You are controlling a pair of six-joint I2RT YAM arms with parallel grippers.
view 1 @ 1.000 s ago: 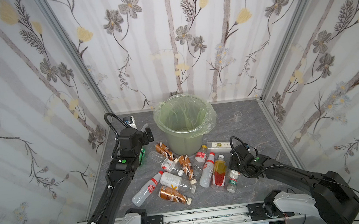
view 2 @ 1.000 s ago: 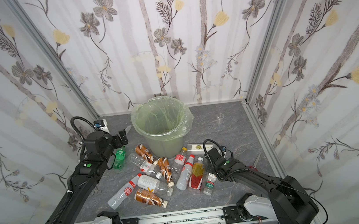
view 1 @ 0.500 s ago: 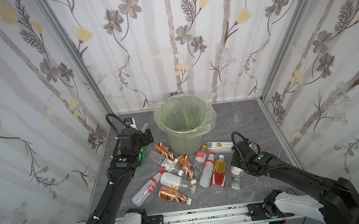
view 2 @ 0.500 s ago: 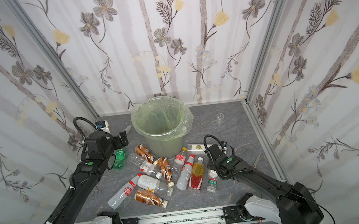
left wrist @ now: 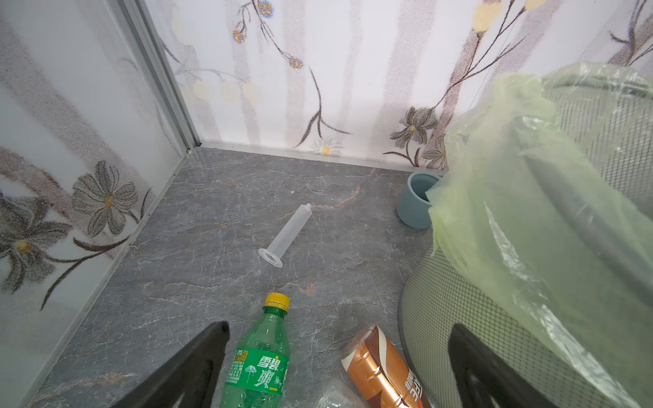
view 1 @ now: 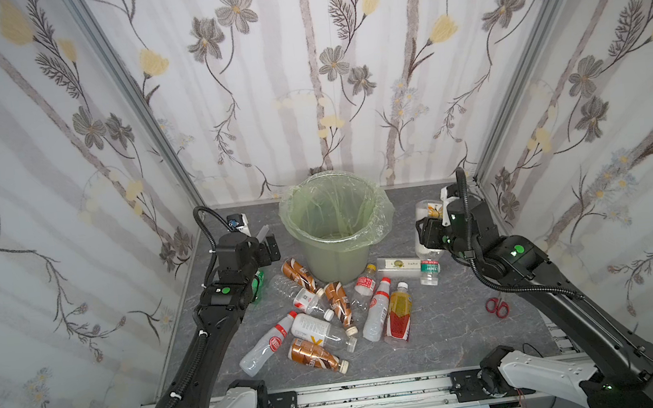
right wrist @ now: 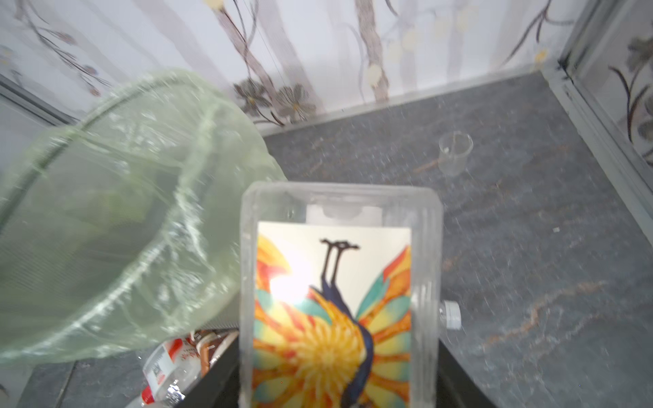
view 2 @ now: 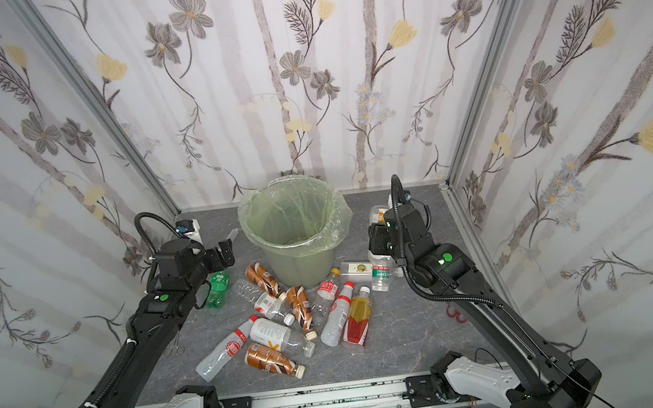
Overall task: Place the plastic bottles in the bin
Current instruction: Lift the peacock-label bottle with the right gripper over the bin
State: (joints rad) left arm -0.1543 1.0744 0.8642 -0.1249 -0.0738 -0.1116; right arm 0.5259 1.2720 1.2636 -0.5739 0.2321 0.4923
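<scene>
Right tool clamps a flat clear bottle above the grey marbled tabletop, floral walls around; left tool gapes.

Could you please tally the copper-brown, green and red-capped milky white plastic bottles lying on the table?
Copper-brown plastic bottles: 3
Green plastic bottle with yellow cap: 1
Milky white plastic bottles with red caps: 2
Total: 6

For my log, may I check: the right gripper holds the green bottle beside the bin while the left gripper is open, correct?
Not quite: the right wrist view shows the right gripper holding the flat clear bottle with a colourful bird label, beside the bin. The green bottle lies on the table by the open left gripper.
</scene>
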